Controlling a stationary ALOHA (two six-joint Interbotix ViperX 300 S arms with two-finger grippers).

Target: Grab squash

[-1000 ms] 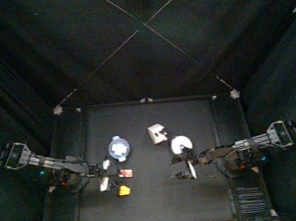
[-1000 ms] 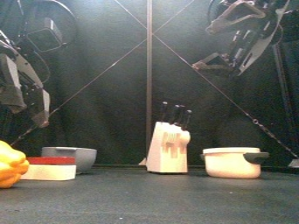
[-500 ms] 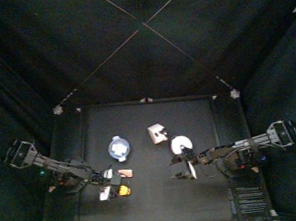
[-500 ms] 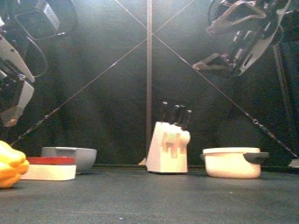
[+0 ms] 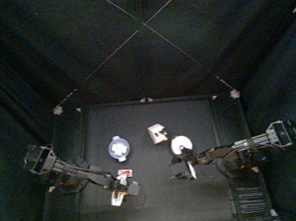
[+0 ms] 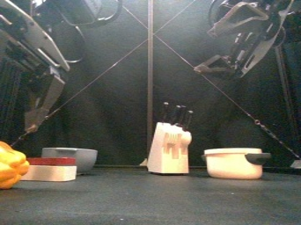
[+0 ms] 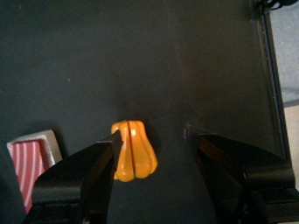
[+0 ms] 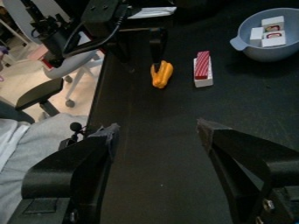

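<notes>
Squash point(image 7: 135, 150) is the target, yet going from largest to smallest the scene starts with the black table point(image 5: 154, 197), then the two arms, then the small items. The right gripper point(image 8: 163, 166) hangs high on its own side with its jaws spread wide and empty, well apart from the work. The left gripper point(image 7: 158, 162) sits low at the table's front left corner, jaws parted and holding nothing. A white knife block point(image 6: 170, 147) and a white pot point(image 6: 235, 163) stand mid-table, a grey bowl point(image 6: 70, 157) lies further left, and a red-and-white striped block point(image 7: 33, 166) rests just beside the squash. The squash itself, a ribbed yellow-orange chunk, lies near the front left edge of the table. In the left wrist view it lies straight ahead, in the gap between the jaws but nearer the one on the block's side, its long axis running along the line of approach, so the jaws would close across its narrow width. The left arm is clearly the nearer one. Compared with a second ago, the left arm has swung forward and inward over the squash, while the right arm has not moved.
</notes>
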